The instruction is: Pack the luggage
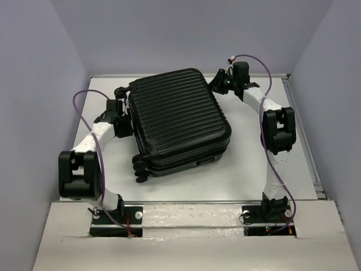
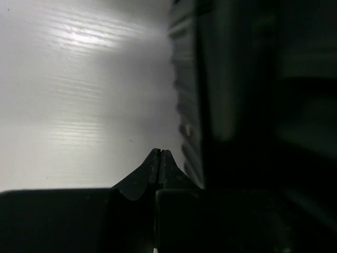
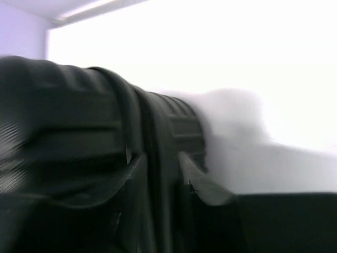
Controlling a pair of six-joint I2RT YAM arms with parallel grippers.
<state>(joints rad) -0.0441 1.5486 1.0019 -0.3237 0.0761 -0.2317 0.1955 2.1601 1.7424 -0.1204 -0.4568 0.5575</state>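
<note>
The luggage point(image 1: 177, 118) is a large black ribbed hard-shell suitcase. It lies flat and closed on the white table point(image 1: 237, 175), wheels toward the near left. My left gripper point(image 1: 120, 116) sits against its left side. In the left wrist view the left gripper point(image 2: 159, 153) is shut and empty, with the suitcase wall point(image 2: 237, 105) just to its right. My right gripper point(image 1: 219, 84) is at the suitcase's far right corner. In the blurred right wrist view the right gripper point(image 3: 160, 158) is slightly open, its fingers either side of the seam point(image 3: 152, 132) between the two shells.
Grey walls enclose the table on the left, back and right. A raised rail point(image 1: 304, 135) runs along the table's right edge. The arm bases point(image 1: 115, 217) stand at the near edge.
</note>
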